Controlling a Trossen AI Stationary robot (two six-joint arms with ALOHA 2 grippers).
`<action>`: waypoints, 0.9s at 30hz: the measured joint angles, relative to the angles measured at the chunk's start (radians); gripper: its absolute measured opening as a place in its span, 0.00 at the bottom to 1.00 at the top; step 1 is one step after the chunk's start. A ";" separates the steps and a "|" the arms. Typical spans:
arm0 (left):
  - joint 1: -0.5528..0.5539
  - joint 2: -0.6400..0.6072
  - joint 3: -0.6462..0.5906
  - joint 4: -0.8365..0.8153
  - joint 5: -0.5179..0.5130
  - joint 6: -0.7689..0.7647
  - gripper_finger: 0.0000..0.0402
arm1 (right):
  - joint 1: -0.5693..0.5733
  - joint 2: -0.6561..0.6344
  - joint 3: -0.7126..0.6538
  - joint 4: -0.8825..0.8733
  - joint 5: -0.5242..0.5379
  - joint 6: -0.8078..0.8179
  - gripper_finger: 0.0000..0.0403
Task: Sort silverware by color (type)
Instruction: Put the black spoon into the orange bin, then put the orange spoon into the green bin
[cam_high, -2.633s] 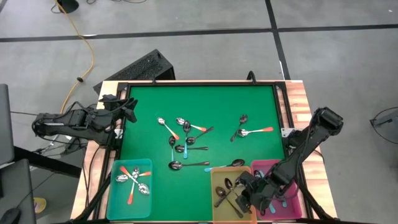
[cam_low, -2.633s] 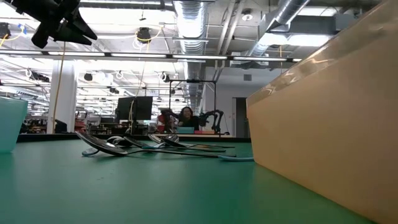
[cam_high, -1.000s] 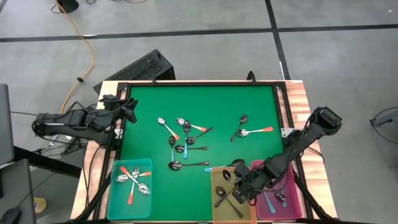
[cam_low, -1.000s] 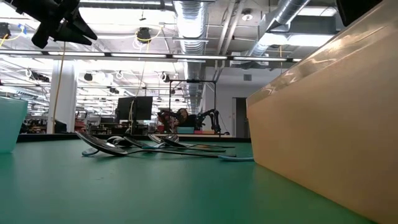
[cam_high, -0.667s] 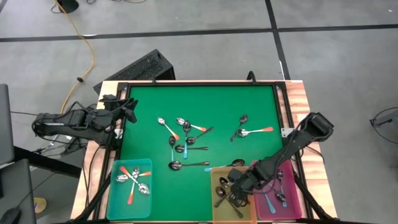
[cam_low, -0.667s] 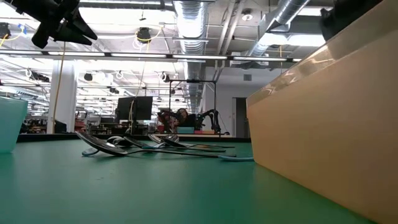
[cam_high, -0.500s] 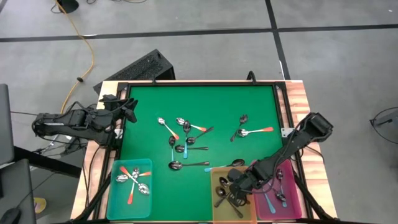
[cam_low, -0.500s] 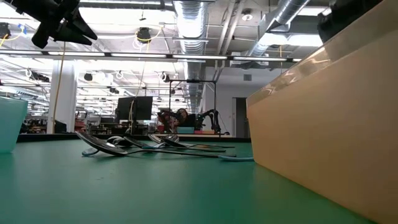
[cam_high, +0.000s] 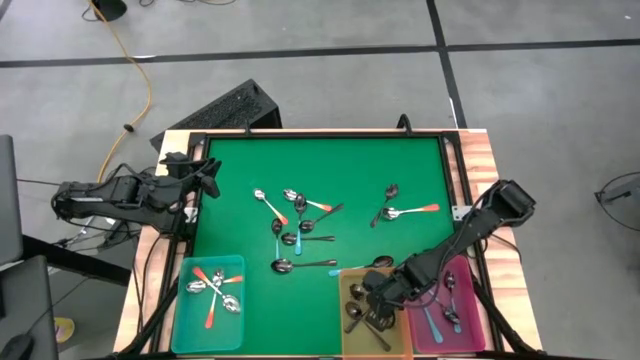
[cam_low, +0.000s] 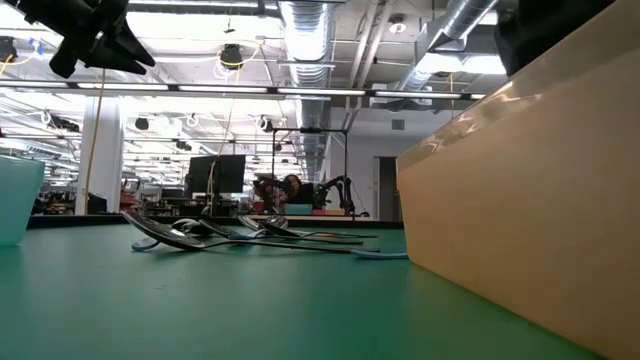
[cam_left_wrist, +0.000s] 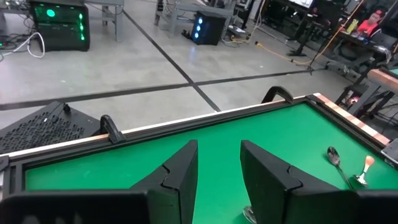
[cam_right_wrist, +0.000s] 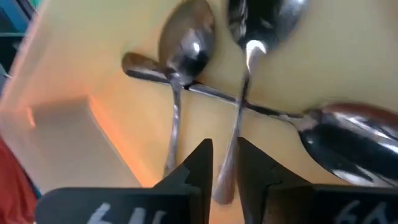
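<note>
My right gripper (cam_high: 378, 297) hangs low inside the yellow bin (cam_high: 349, 340) at the mat's five o'clock, fingers (cam_right_wrist: 199, 168) parted by a narrow gap, a plain metal spoon's (cam_right_wrist: 239, 118) handle running down into it; I cannot tell if they pinch it. More plain spoons (cam_right_wrist: 180, 59) lie beneath. My left gripper (cam_high: 207, 177) waits at nine o'clock, fingers (cam_left_wrist: 180, 174) spread, empty. Mixed spoons (cam_high: 295, 230) lie mid-mat.
</note>
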 joint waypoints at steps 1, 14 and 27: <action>0.000 0.000 0.000 0.000 -0.001 0.000 0.26 | -0.006 0.000 0.000 0.009 0.000 -0.002 0.20; 0.000 0.000 0.000 -0.003 0.025 0.046 0.26 | -0.040 0.000 0.000 0.030 -0.090 -0.042 0.32; 0.000 0.000 0.000 0.010 0.103 0.046 0.26 | -0.092 -0.128 -0.001 0.001 -0.202 -0.255 0.32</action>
